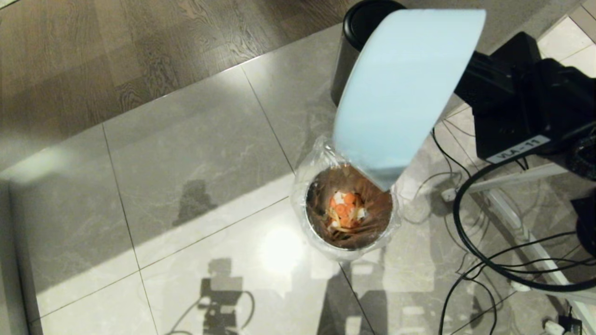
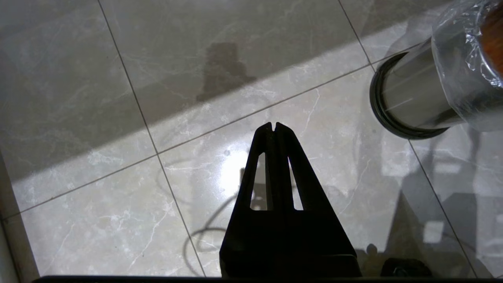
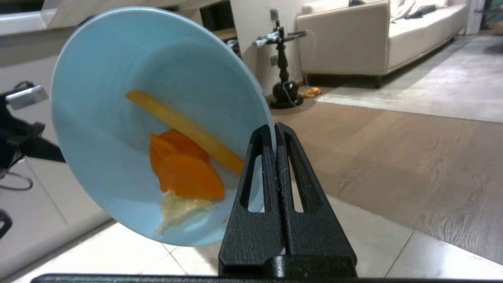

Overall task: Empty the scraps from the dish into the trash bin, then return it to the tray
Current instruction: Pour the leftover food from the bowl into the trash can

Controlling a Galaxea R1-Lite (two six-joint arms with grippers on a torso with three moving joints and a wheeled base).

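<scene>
The right pincer (image 3: 275,127) is clamped tight on the rim of the dish (image 1: 400,93). The dish is tipped steeply, right above the trash bin (image 1: 349,209), with its low edge over the bin's mouth. Some scraps (image 3: 184,169) cling inside the dish; more lie in the bin. The left pincer (image 2: 274,126), pressed closed and empty, hangs beside the bin. A steeper tip looks needed.

Pale blue dish (image 1: 400,93) tilted steeply over lined trash bin (image 1: 347,209), scraps (image 3: 184,165) clinging inside
</scene>
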